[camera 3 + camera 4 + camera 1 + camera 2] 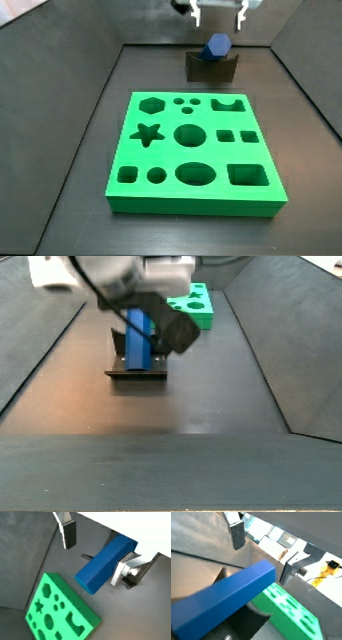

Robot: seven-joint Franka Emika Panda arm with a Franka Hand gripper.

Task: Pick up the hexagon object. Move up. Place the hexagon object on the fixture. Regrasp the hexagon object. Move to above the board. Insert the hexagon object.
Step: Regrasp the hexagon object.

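Flat silver fingers (pixel 68 534) of gripper (pixel 97 552) apart, smooth blue hexagon object (pixel 105 564) on dark fixture (pixel 211 67)

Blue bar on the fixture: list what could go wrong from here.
1. The blue bar rests on the small fixture; a nudge might tip it off.
2. The gripper is open above it; an off-centre regrasp could tilt the bar.
3. The board's hexagon hole looks snug, so a tilted bar may jam.

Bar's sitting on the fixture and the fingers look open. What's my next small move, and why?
Probably move the open gripper up and away from the hexagon object. The bar rests on the fixture, the fingers stand open and apart from it, and the board holds no piece yet, so the regrasp comes after that.
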